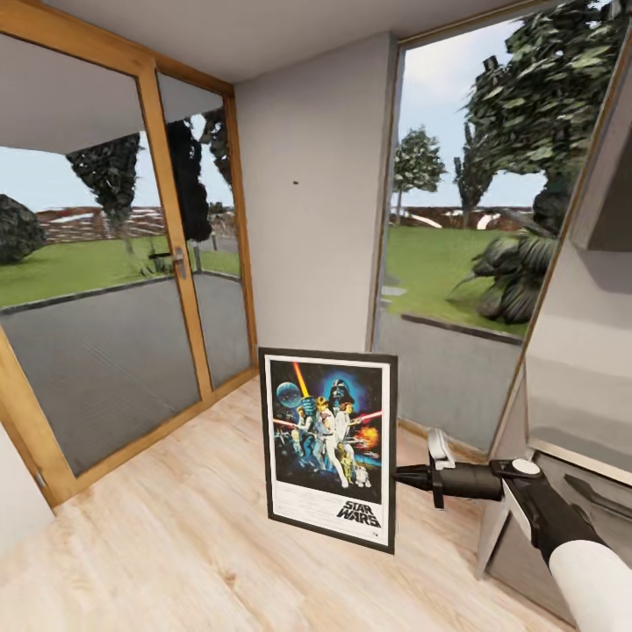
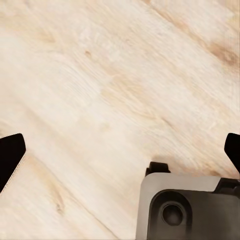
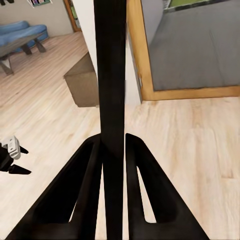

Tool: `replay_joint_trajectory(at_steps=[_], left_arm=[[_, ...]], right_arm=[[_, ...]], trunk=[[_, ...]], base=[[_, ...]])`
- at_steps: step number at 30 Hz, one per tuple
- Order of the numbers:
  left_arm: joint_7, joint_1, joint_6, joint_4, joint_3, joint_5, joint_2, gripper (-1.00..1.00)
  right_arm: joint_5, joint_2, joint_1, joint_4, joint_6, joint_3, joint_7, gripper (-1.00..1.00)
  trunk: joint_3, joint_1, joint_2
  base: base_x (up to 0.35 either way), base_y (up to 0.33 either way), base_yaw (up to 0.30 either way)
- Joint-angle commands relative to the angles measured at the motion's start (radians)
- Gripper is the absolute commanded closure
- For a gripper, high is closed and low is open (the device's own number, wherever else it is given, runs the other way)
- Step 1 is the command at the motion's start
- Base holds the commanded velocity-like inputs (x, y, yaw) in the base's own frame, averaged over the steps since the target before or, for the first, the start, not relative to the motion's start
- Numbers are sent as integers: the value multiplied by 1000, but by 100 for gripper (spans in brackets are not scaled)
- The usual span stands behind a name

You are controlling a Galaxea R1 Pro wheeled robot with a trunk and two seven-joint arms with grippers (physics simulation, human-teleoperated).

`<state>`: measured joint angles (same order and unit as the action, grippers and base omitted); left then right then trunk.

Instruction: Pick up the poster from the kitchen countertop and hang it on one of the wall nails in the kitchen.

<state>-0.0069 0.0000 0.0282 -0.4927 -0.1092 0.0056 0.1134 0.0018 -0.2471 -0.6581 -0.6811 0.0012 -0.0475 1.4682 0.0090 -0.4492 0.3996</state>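
Gripping the poster (image 1: 329, 448), right hand (image 3: 114, 150); nail (image 1: 295, 183) apparently above.

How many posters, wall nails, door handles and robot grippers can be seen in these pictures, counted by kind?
Posters: 1, the poster, held upright.
Wall nails: 1, the wall nail.
Door handles: 1, the door handle on the glass door.
Grippers: 2, the right gripper with jaws closed on the poster's edge, the left gripper with jaws spread.
Total: 5

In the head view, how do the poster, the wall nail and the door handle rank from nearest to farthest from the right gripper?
1. The poster: clamped by its edge in the right gripper.
2. The door handle: up to the left, on the wooden glass door.
3. The wall nail: highest, a speck on the grey wall.
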Motion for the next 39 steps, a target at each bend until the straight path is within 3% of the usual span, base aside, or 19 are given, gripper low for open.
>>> replay_joint_trajectory(at_steps=[1, 39], left_arm=[[-1, 0, 2, 0, -1, 1, 0, -100], [-1, 0, 2, 2, -1, 1, 0, -100]], right_arm=[[0, 0, 0, 0, 4, -2, 6, 100], [0, 0, 0, 2, 3, -2, 3, 100]], trunk=[[0, -1, 0], [0, -1, 0]], base=[[272, 238, 198], [282, 226, 11]])
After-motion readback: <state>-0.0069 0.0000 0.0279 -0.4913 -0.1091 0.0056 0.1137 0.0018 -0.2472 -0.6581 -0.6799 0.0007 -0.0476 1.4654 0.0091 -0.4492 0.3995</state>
